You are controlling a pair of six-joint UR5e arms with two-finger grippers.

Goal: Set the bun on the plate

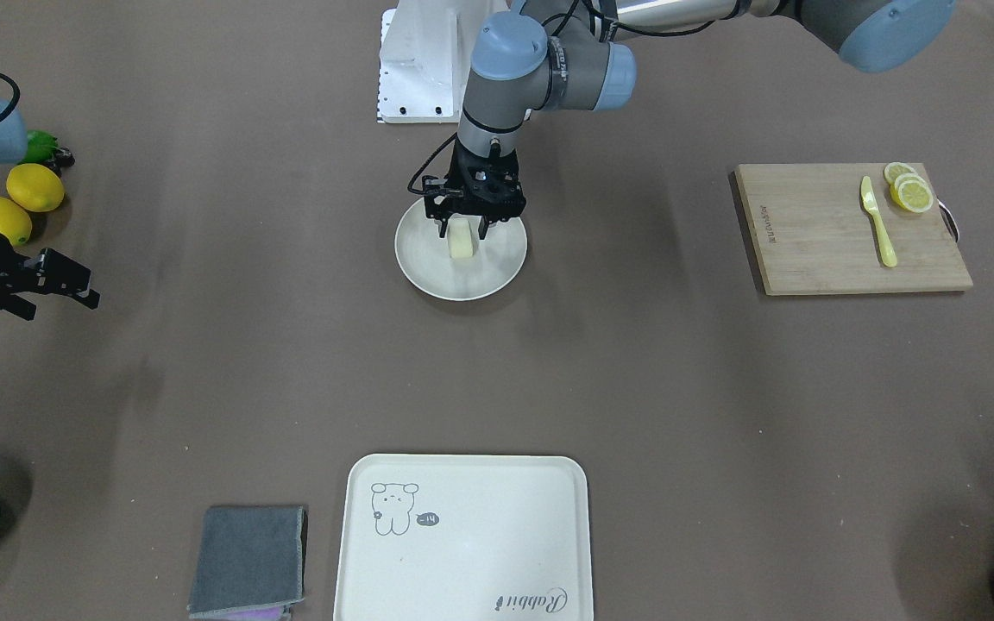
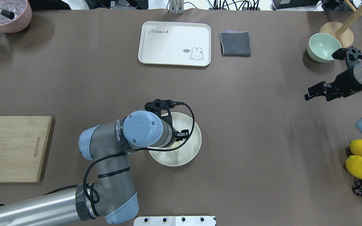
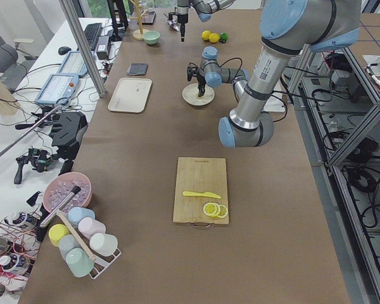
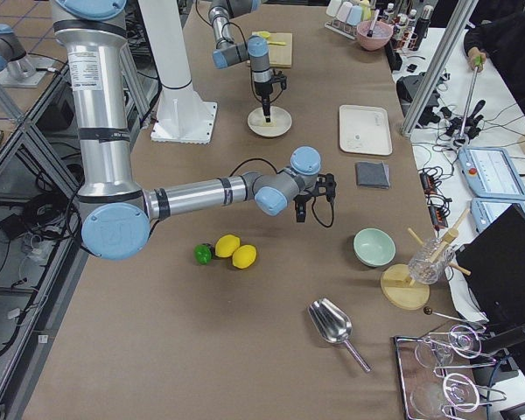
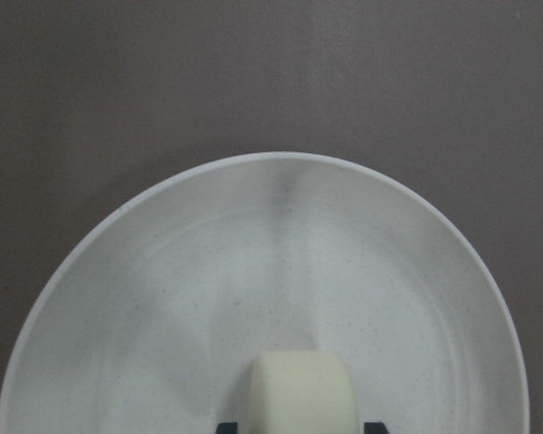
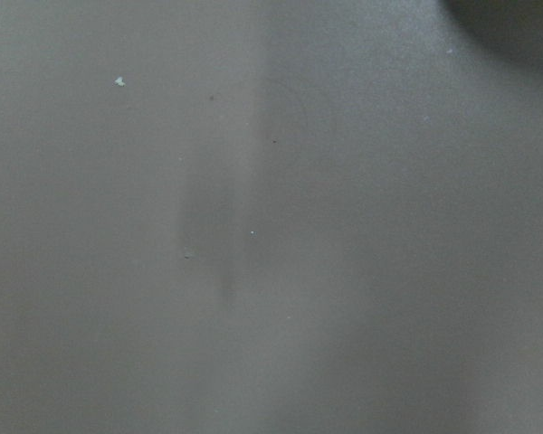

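Note:
The bun (image 1: 461,239), a small pale cream block, rests on the round off-white plate (image 1: 497,272) at the middle of the table. My left gripper (image 1: 463,231) hangs straight over it, its fingers on either side of the bun with a narrow gap at each side, so it is open. In the left wrist view the bun (image 5: 300,391) lies at the bottom edge on the plate (image 5: 163,271). In the overhead view the left arm hides the bun; only the plate (image 2: 190,150) shows. My right gripper (image 2: 309,93) hovers open over bare table at the far side, holding nothing.
A cream tray (image 1: 462,535) with a cartoon print and a grey cloth (image 1: 247,561) lie at the operators' edge. A wooden board (image 1: 816,233) carries a yellow knife (image 1: 878,222) and lemon slices (image 1: 909,188). Two lemons (image 1: 18,203) and a pale green bowl (image 2: 322,47) are near the right arm.

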